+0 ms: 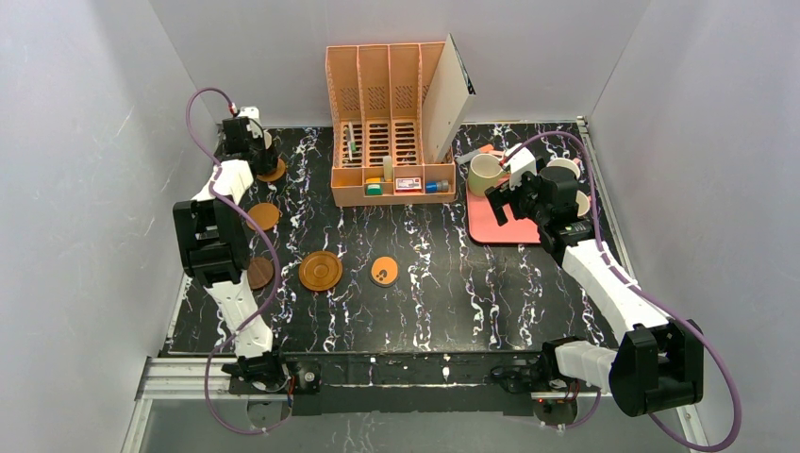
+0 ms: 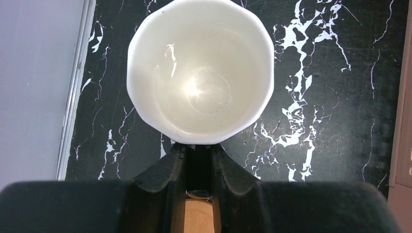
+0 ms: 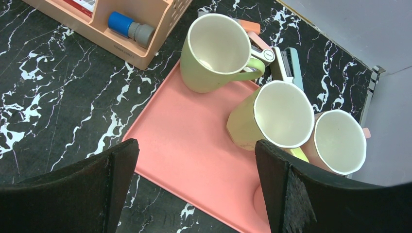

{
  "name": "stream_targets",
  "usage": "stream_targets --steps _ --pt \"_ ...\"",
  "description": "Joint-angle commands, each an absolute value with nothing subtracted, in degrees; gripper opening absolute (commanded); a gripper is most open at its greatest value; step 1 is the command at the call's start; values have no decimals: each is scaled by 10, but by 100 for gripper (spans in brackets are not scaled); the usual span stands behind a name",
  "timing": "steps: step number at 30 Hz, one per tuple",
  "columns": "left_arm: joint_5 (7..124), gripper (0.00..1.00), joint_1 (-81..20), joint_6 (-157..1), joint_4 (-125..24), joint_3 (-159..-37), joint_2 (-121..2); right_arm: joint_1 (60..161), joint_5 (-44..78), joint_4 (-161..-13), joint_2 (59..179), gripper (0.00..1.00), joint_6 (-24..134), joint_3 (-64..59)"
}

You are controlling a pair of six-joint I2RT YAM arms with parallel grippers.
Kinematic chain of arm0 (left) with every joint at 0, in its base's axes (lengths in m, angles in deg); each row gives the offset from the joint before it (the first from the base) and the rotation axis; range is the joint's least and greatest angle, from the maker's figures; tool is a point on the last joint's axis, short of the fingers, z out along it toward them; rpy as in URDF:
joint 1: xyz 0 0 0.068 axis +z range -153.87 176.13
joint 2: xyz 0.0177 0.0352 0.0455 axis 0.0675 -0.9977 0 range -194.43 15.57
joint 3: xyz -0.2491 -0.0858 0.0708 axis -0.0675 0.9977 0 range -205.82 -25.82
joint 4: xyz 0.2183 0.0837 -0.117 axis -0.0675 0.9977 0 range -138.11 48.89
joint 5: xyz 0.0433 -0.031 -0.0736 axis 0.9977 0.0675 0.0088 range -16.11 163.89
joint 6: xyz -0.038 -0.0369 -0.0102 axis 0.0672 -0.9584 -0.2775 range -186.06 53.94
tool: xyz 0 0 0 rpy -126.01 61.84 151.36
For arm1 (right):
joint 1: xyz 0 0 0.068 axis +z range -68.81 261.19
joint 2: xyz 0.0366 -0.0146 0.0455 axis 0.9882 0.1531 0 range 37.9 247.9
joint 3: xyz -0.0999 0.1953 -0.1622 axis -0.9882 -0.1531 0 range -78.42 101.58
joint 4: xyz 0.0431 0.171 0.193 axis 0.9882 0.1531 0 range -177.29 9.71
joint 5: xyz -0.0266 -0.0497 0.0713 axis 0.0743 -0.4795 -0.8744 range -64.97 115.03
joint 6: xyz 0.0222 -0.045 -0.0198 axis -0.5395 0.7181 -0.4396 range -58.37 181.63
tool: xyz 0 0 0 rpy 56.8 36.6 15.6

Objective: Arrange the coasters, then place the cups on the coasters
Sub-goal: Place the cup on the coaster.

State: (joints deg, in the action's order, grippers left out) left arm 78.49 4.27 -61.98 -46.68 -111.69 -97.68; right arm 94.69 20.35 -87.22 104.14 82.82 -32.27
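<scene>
Five coasters (image 1: 263, 216) dot the counter's (image 1: 453, 283) left half, ending at the marked orange coaster (image 1: 384, 271), with open counter beyond. The left jaws, pressed nearly together, meet the upright white cup (image 2: 200, 73) beside the left edge. The right jaws spread wide over the pink tray (image 3: 194, 141). There the olive cup (image 3: 214, 53) stands mouth up, handle pointing right.

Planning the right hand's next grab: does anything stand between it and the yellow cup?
Nothing visible. The open right hand hangs over the tray, the yellow cup just past one finger; the pink cup sits close beside it.
</scene>
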Motion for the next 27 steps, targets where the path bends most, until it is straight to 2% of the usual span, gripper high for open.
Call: stream_targets --steps 1,27 --pt "798 0 42 -615 -513 -1128 -977 944 200 -882 1035 98 832 -320" --pt "775 0 43 -641 -519 -1117 -976 944 196 -880 1036 98 832 -319"
